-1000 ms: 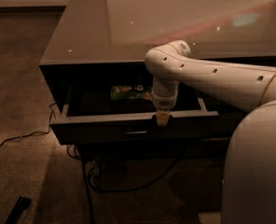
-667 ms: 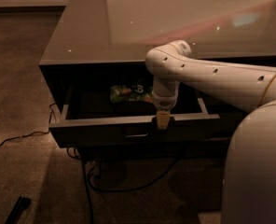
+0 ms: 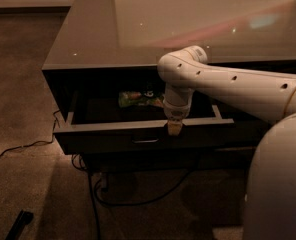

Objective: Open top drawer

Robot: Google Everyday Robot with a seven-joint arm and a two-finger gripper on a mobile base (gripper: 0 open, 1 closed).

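The top drawer [image 3: 108, 136] stands pulled out from under the glossy counter top [image 3: 153, 29]. Its dark front has a small central pull handle [image 3: 146, 141], and its grey rim and low sides show. A green snack bag [image 3: 138, 99] lies inside at the back. My white arm [image 3: 228, 86] reaches in from the right. The gripper [image 3: 174, 128] points down at the top edge of the drawer front, just right of the handle.
Black cables [image 3: 133, 194] trail on the floor under the drawer, and one runs left across the carpet [image 3: 18, 146]. A dark flat object [image 3: 19, 223] lies at the lower left. My white base [image 3: 278, 184] fills the lower right.
The drawer front is about where it was. The gripper has stayed at its top edge.
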